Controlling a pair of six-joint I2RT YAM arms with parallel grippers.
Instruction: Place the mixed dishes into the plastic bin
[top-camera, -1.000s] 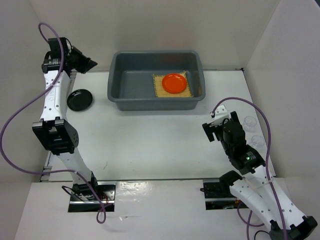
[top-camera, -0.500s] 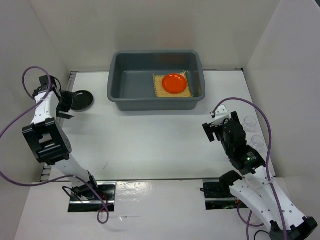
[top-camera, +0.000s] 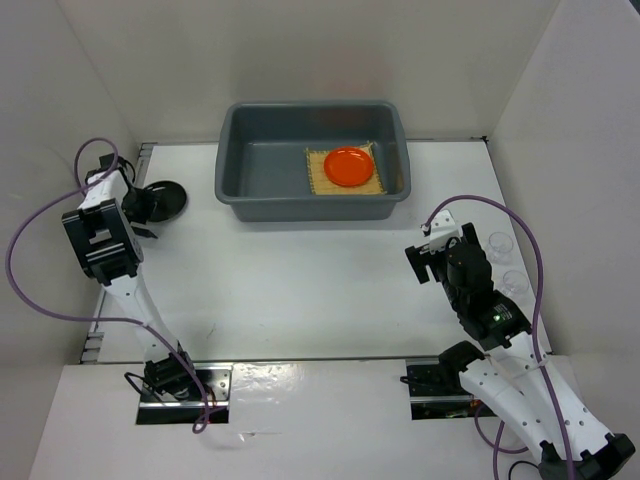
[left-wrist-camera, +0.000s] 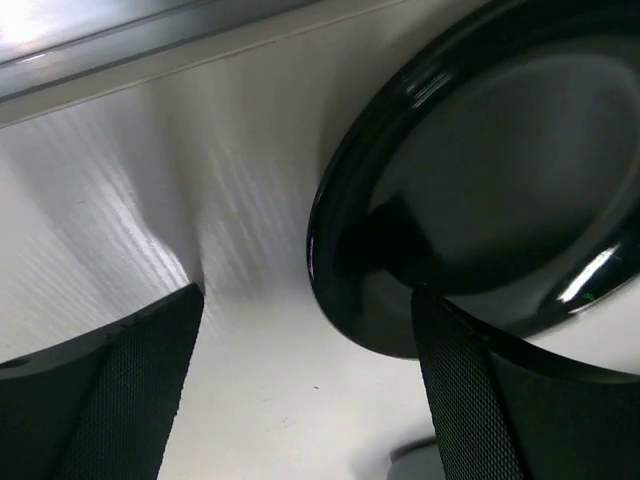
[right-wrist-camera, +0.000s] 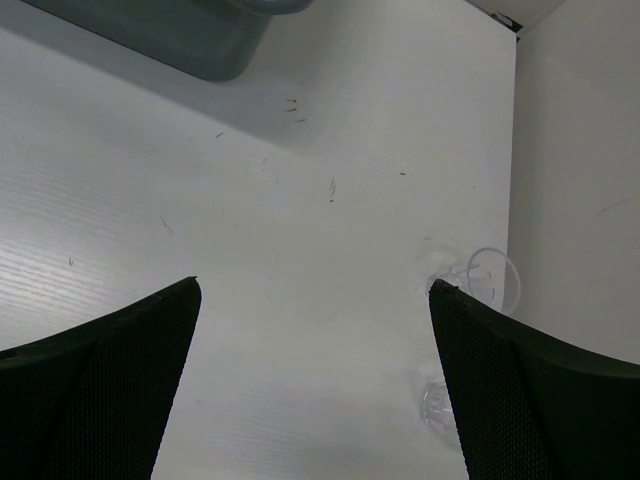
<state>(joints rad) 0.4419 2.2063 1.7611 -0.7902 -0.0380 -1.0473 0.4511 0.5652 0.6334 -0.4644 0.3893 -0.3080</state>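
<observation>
White tabletop (left-wrist-camera: 250, 200) under left end effector (left-wrist-camera: 305, 292), wide open, seemingly astride rim of black plate (left-wrist-camera: 480, 180).

The top camera looks down on the whole white table (top-camera: 300, 270). The left wrist one is right by the small round black plate (left-wrist-camera: 480, 200); the right wrist one faces two small clear glass cups (right-wrist-camera: 492, 280).

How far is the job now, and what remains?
Done: bamboo mat and orange plate lie in the bin. In hand: the open left gripper is at the rim of the black plate. Left: that plate and both glass cups on the table.
</observation>
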